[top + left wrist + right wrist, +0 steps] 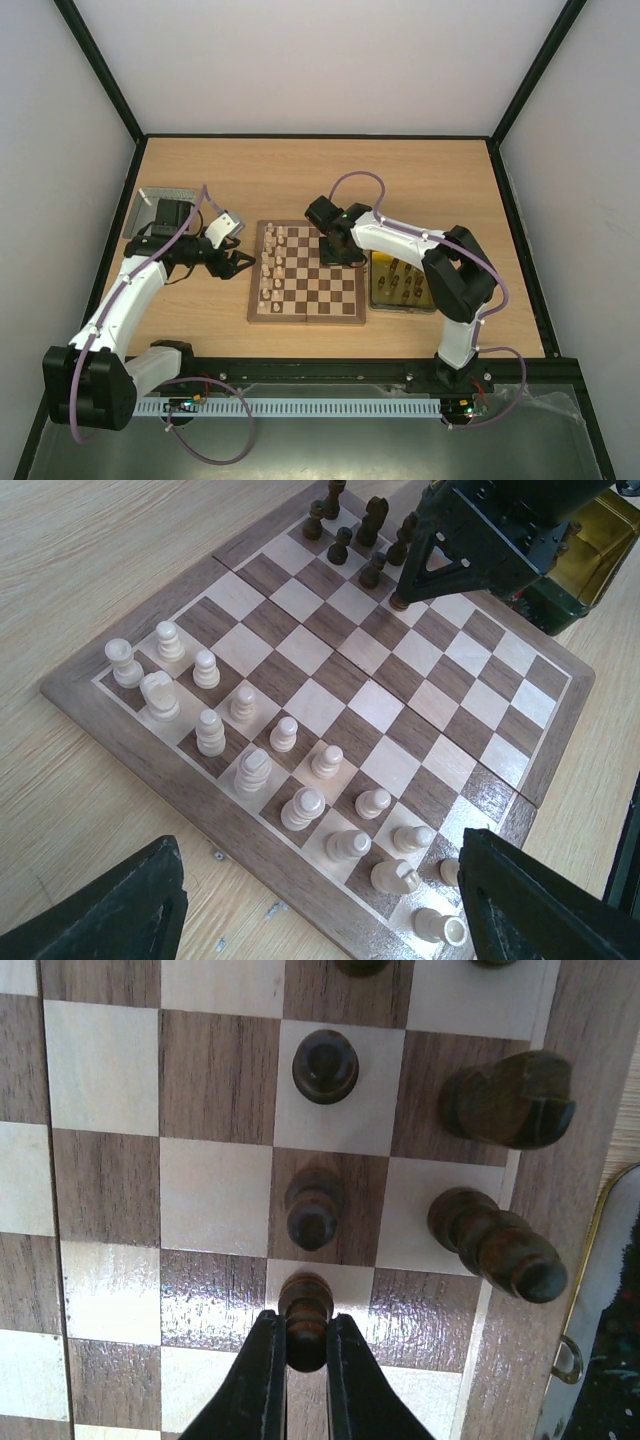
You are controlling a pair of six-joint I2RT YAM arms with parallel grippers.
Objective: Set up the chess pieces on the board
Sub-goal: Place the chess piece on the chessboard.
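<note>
The chessboard lies mid-table. Several cream pieces stand in two rows along its left side, seen close in the left wrist view. A few dark pieces stand at the far right corner. My right gripper is nearly shut and empty, at a dark pawn that stands on a cream square near the board's right edge. In the top view it is above that corner. My left gripper is open and empty, just off the board's left edge; its fingers frame the cream rows.
A yellow tray with more dark pieces sits right of the board. A silver metal tray sits at the far left. The board's brown frame and the yellow tray's rim lie just right of the pawn at my right gripper.
</note>
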